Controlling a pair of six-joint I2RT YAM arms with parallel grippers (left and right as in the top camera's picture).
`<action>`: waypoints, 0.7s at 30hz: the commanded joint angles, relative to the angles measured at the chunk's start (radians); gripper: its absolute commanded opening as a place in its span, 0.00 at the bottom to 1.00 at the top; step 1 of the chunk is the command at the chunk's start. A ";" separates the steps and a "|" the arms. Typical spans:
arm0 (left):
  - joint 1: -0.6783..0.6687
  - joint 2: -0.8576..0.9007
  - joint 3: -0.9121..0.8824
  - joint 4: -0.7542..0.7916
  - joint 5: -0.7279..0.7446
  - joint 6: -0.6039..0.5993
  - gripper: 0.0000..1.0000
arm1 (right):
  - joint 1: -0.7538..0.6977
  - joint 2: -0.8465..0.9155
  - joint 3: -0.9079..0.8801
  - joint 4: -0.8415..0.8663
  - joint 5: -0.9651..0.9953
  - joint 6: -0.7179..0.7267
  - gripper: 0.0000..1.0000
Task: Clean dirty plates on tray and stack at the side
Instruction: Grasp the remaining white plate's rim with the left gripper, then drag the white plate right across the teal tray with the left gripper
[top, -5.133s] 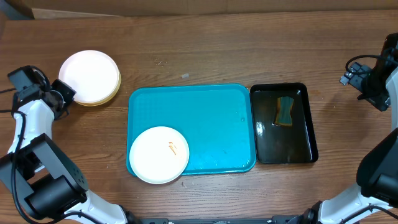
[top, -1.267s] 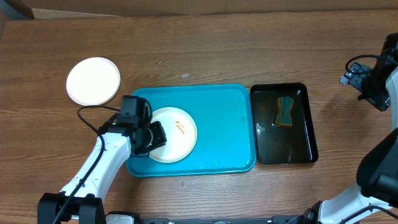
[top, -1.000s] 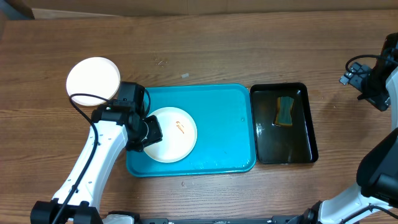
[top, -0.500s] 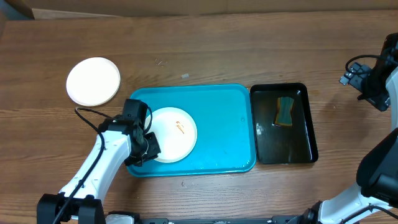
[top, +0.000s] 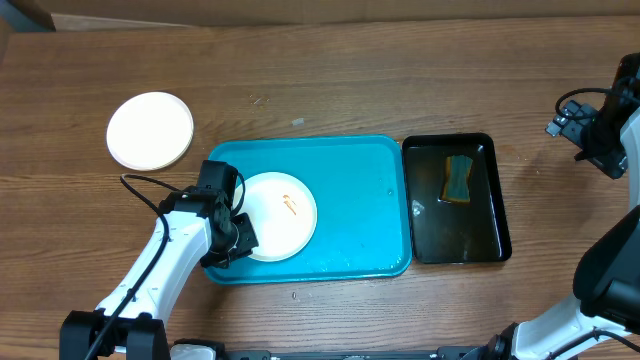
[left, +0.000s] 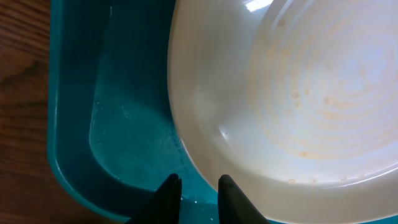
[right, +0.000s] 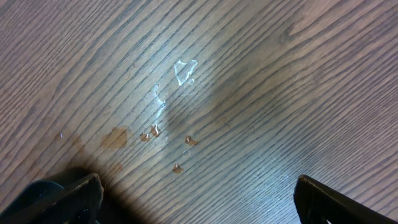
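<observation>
L gripper (left: 198, 190) narrow at plate (left: 298, 93) rim, on tray (left: 124, 124) — grip unclear; R gripper (right: 199, 186) wide.

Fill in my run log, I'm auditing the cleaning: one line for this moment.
left hand at plate rim, grip unclear | right hand open over table | plate smeared, on tray | other plate aside
</observation>
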 joint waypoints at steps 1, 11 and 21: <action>0.000 0.002 -0.008 -0.008 -0.031 0.007 0.23 | 0.002 -0.016 0.014 0.005 0.000 0.000 1.00; -0.002 0.003 -0.083 0.140 0.016 -0.008 0.13 | 0.002 -0.016 0.014 0.005 0.000 0.000 1.00; -0.007 0.003 -0.077 0.270 0.156 -0.002 0.04 | 0.002 -0.016 0.014 0.005 0.000 0.000 1.00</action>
